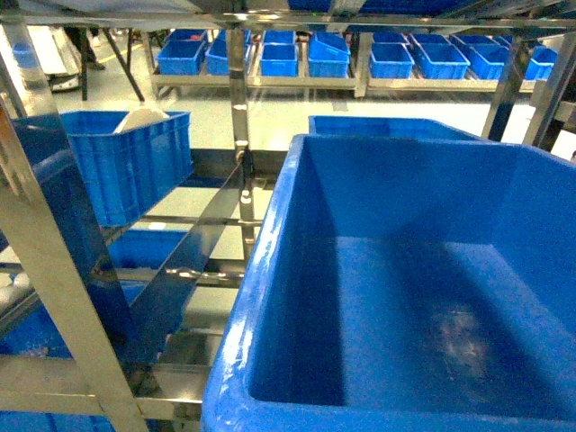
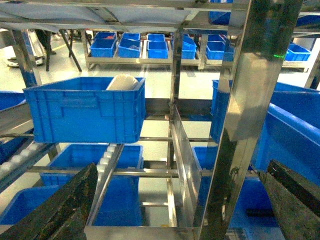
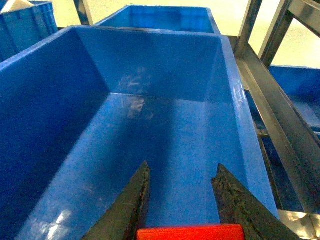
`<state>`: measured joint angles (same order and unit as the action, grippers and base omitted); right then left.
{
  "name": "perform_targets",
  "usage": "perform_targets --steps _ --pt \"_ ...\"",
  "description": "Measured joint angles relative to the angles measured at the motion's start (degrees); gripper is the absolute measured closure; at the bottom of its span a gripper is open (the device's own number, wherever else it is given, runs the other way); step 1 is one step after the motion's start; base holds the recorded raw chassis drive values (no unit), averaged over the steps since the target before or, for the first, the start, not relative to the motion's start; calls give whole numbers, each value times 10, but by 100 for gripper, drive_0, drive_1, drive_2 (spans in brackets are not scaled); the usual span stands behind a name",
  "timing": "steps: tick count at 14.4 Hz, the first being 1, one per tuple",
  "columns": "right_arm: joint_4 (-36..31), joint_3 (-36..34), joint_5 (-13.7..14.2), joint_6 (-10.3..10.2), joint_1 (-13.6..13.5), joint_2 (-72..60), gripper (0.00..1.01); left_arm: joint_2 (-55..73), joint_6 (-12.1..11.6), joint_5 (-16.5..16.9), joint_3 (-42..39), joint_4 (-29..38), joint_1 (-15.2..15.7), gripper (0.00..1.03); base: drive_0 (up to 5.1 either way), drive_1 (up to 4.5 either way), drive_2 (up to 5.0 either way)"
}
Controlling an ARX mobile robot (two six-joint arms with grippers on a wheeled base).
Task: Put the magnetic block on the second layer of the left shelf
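The magnetic block (image 3: 190, 232), a small red cube, shows at the bottom edge of the right wrist view. My right gripper (image 3: 181, 165) is shut on it, with a dark finger against each side. Gripper and block hang above the inside of a large deep blue crate (image 3: 150, 135), also seen at the front right of the head view as the crate (image 1: 405, 288). That crate rests on a tier of the shiny steel rack (image 3: 272, 117). My left gripper (image 2: 182, 170) is open with nothing between its wide-spread fingers, facing the rack's upright (image 2: 250, 100). Neither gripper shows in the head view.
A smaller blue crate (image 2: 85, 107) with a white object inside sits on white roller rails (image 2: 109, 160) to the left. Steel uprights (image 1: 63, 288) and a slanted divider (image 2: 182, 150) stand close. More blue crates (image 1: 279, 58) line a far shelf and the lower tiers.
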<state>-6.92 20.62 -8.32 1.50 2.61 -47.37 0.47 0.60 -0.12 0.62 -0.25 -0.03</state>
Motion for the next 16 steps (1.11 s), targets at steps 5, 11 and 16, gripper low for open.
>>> perform_targets --steps 5,11,16 --pt "3 0 2 0 0 2 68 0 0 1 0 0 0 5 -363 225 225" --pt "4 0 0 1 0 2 68 0 0 -1 0 2 0 5 -159 87 87" --pt "12 1 -3 -2 0 0 68 0 0 0 0 0 0 5 0 0 0"
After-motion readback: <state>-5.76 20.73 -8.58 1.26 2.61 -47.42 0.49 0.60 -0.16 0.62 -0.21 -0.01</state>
